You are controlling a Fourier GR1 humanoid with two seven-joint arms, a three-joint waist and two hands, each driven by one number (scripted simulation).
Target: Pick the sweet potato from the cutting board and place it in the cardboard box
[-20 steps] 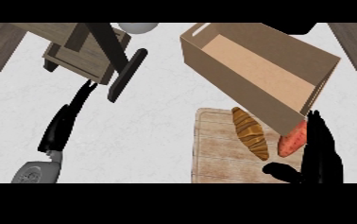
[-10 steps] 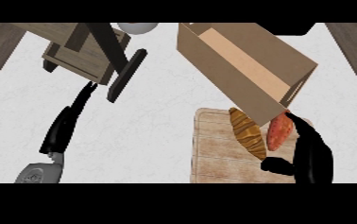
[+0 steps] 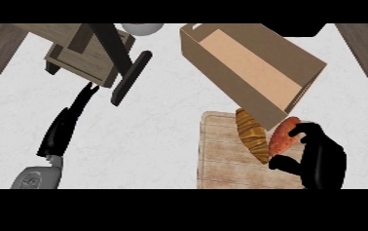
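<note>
Potato (image 3: 283, 136) sits at the board's (image 3: 223, 162) right edge, just below the box's (image 3: 248, 69) near corner, beside a croissant (image 3: 251, 135). I see right hand (image 3: 320, 159) curled round it. Left hand (image 3: 61, 130) left of board, fingers straight, holding nothing.

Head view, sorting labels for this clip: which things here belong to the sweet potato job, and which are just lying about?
Job:
- sweet potato, in the right hand
- cutting board
- cardboard box

Lying about:
- croissant-like pastry on the board
- wooden cart at upper left
- left hand, holding nothing
</note>
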